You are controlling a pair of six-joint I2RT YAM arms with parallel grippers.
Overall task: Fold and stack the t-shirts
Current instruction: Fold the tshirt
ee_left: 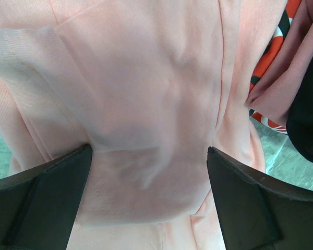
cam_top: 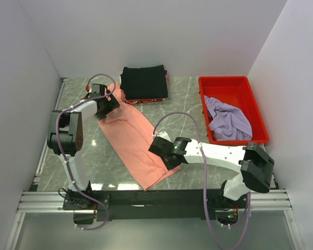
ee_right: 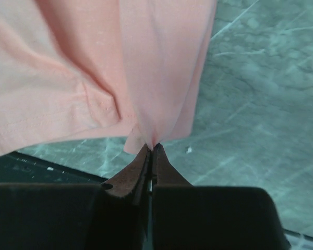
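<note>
A salmon-pink t-shirt [cam_top: 133, 138] lies folded into a long strip, running diagonally from the back left to the near middle of the table. My right gripper [ee_right: 153, 146] is shut on the pink t-shirt's near edge [ee_right: 146, 133], pinching a small fold of cloth. My left gripper [ee_left: 148, 156] hangs open over the far end of the pink t-shirt [ee_left: 146, 88], both fingers over the cloth. A black t-shirt [cam_top: 143, 82] sits folded at the back. A lavender t-shirt [cam_top: 227, 121] lies crumpled in the red tray [cam_top: 227, 82].
The red tray stands at the back right. White walls close the table in on the left, back and right. Under the black t-shirt lies something red and patterned [ee_left: 266, 62]. A black rail [cam_top: 156, 198] runs along the near edge.
</note>
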